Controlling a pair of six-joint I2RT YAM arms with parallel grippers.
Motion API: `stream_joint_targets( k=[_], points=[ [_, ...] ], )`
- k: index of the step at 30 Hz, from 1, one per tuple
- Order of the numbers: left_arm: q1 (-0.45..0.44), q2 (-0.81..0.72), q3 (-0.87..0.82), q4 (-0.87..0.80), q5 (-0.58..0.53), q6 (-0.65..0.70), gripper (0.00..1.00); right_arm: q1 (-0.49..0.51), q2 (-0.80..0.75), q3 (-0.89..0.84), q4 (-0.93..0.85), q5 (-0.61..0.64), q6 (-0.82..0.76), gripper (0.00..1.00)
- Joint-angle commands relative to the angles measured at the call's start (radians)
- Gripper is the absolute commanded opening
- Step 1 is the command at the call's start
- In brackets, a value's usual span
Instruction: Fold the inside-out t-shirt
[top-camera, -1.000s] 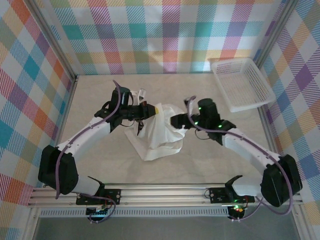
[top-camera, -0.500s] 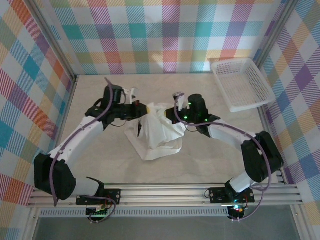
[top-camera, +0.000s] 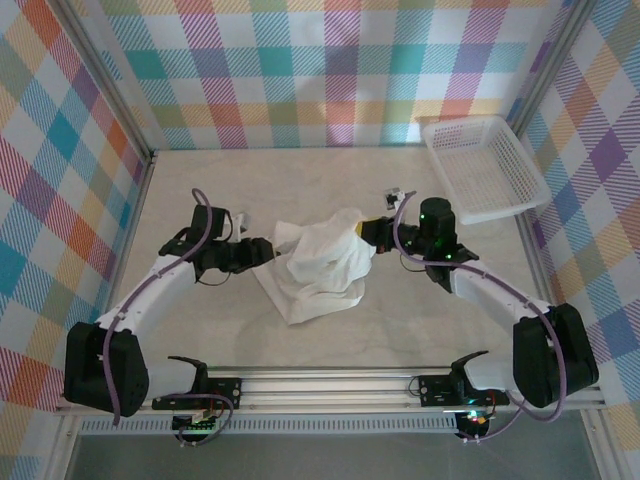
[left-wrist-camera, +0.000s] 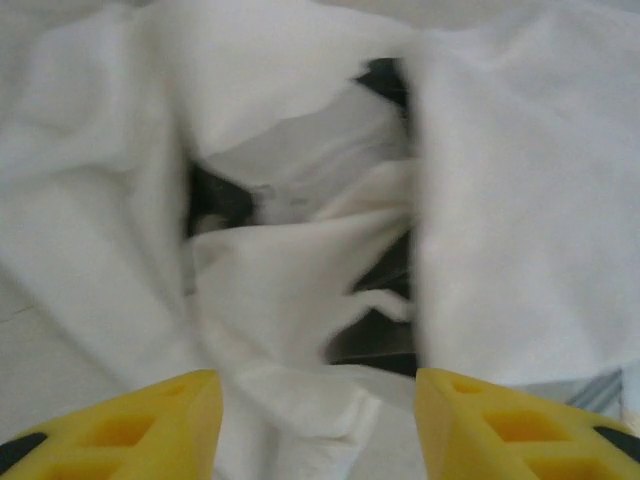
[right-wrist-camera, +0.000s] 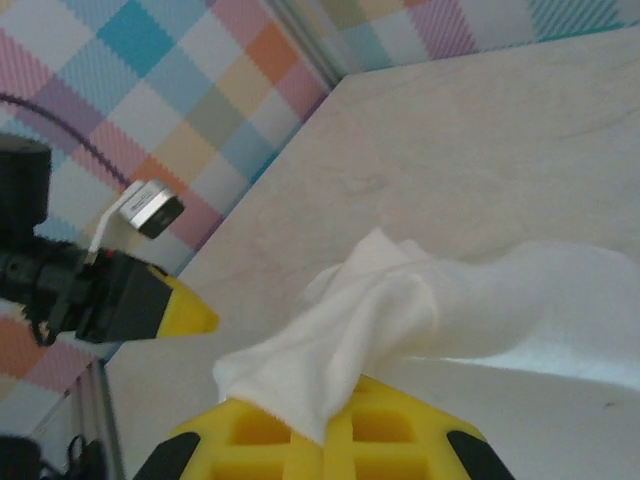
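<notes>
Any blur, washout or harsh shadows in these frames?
Top view: sharp, evenly lit, only soft shadows under the t-shirt. Left wrist view: soft focus, t-shirt nearly washed out, left gripper blurred. Right wrist view: the fabric pinched in the right gripper is soft, background mildly blurred.

Bright, even diffuse light; faint shadows on desk (top-camera: 200, 330). Left wrist view soft, t-shirt (left-wrist-camera: 520, 200) near blown out. Right claw (right-wrist-camera: 325, 440) blurred up close.
</notes>
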Motion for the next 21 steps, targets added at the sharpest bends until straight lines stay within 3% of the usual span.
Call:
stream_joint_targets(
  k=[1,6,9,11,12,14,19,21],
  points=[
    [-0.144,-0.018,0.121,0.024,0.009,0.191,0.59,0.004,0.028,0.086,-0.024,-0.143,-0.032,0.00],
    [-0.338,0.123,0.278,-0.019,-0.116,0.412,0.75,0.006,0.049,0.151,-0.050,-0.207,-0.014,0.00],
    [-0.354,0.211,0.328,0.044,-0.143,0.397,0.82,0.011,0.049,0.173,-0.064,-0.239,-0.016,0.00],
    [-0.353,0.255,0.354,0.080,-0.170,0.372,0.80,0.013,0.046,0.185,-0.086,-0.251,-0.023,0.00],
    [-0.352,0.271,0.364,0.096,-0.185,0.353,0.65,0.013,0.044,0.192,-0.108,-0.241,-0.033,0.00],
    [-0.334,0.279,0.392,0.121,-0.142,0.278,0.00,0.013,0.033,0.206,-0.182,-0.148,-0.057,0.00],
    [-0.256,0.228,0.376,0.362,0.274,-0.043,0.00,-0.011,0.090,0.246,-0.369,0.343,-0.081,0.04],
    [-0.257,0.201,0.381,0.354,0.306,-0.083,0.00,-0.042,0.191,0.291,-0.396,0.338,-0.088,0.06]
  ],
)
